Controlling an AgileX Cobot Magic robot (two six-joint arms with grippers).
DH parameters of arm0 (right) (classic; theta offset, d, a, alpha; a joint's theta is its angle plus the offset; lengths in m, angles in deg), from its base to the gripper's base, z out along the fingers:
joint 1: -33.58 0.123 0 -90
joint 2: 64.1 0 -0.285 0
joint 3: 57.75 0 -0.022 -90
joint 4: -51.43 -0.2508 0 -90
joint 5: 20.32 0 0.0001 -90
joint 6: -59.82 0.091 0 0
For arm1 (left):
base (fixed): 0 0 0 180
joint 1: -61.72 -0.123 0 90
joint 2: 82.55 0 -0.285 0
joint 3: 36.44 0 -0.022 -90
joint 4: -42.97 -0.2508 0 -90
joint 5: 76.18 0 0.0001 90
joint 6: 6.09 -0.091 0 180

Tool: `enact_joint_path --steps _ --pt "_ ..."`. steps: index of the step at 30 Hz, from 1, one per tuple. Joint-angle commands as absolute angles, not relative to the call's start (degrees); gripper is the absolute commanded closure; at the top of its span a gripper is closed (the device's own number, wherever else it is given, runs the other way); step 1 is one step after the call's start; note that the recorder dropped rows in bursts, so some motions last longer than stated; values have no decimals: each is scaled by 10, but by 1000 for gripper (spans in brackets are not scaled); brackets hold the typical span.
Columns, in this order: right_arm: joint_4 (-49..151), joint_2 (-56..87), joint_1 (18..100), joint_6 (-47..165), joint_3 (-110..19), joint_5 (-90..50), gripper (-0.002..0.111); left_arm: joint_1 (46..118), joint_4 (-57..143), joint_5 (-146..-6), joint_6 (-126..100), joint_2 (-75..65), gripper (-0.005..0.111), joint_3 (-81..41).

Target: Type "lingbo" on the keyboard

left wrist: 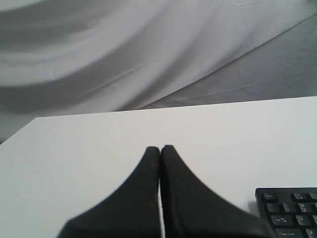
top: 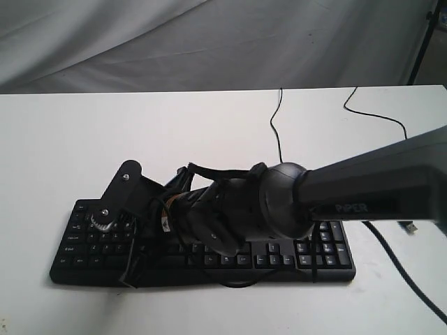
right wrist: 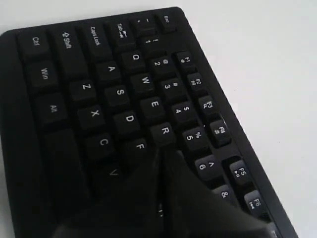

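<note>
Right wrist view: right gripper [right wrist: 161, 154] over the left-hand keys of the keyboard [right wrist: 99, 99].
Its fingers [right wrist: 138, 198] are pressed together, tips near R and F. The left gripper [left wrist: 160, 148], likewise closed, hangs over the table [left wrist: 74, 148] off the Esc corner; the keyboard lies centre-near.

the right arm [top: 377, 178] is a thick dark grey tube entering from the right edge of the exterior view, with pale piper lettering [top: 351, 207] on its side. it ends in a rounded, glossy grey joint housing [top: 281, 202] near the middle of the frame. left of that the wrist [top: 209, 220] is black and bulky, with thin black cables [top: 209, 169] looped over its top. further left is a flat black bar [top: 123, 190] with a rounded end and two screws [top: 126, 176], above a silver knurled ring [top: 102, 220]. in the wrist views the left gripper [left wrist: 159, 148] and right gripper [right wrist: 161, 152] each show two matte black fingers [left wrist: 138, 193], broad at the bottom of the frame and tapering to rounded tips, a thin seam between them.
</note>
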State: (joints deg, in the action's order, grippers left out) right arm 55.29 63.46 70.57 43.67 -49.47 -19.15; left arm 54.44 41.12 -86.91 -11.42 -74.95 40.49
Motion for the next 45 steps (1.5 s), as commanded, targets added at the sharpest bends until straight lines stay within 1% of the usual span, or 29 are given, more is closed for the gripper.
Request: enact_joint_path --steps 1,25,33,39,45 --pt "549 643 702 440 -497 -166 108 547 412 -867 -113 -748 106 408" --pt "543 669 702 436 -497 -168 108 547 412 -867 -113 -748 106 408" --pt "543 644 702 436 -497 -173 108 547 412 -867 -113 -748 106 408" --pt "540 619 702 436 -496 -203 108 547 412 -867 -113 -748 106 408" --pt "537 601 702 436 -468 -199 108 547 412 -867 -113 -748 106 408"
